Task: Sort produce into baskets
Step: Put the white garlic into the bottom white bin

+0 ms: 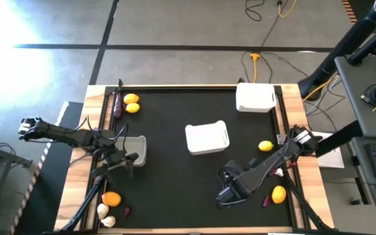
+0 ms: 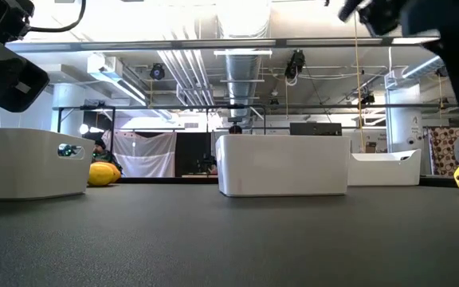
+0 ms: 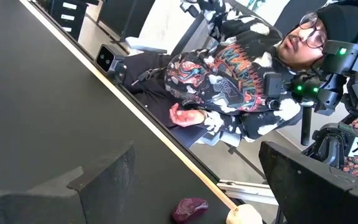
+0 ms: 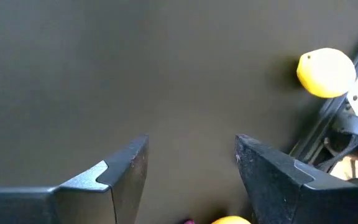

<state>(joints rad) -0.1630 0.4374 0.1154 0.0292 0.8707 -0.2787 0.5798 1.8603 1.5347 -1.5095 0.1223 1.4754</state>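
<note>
Sitting near the middle of the black mat [image 1: 175,170], the centre bin [image 1: 207,138] serves as the landmark for everything else. A second bin [image 1: 256,97] stands beyond it toward the mat's far right corner, and a third bin [image 1: 136,149] lies to its left, partly under the left arm.

The left gripper [image 1: 126,160] hangs just beside that left bin, on its near side, with its fingers spread wide and nothing between them. The right gripper [image 4: 191,163] hovers above bare mat, nearer and to the right of the centre bin; its fingers stand apart and hold nothing.

One lemon [image 1: 266,146] lies on the mat just right of the centre bin. Another lemon [image 1: 279,194] sits farther right and nearer, close to the mat's edge, with a small purple piece [image 1: 266,200] beside it. Far left of the centre bin, at the far left corner, two lemons [image 1: 131,103] lie touching, next to a dark eggplant [image 1: 117,104] stretched along the edge. At the near left corner an orange [image 1: 111,198] rests beside two garlic bulbs [image 1: 105,215] and another purple piece [image 1: 126,211].

Beyond the table's near edge, the left wrist view shows a seated person [image 3: 241,68] in a patterned top.
</note>
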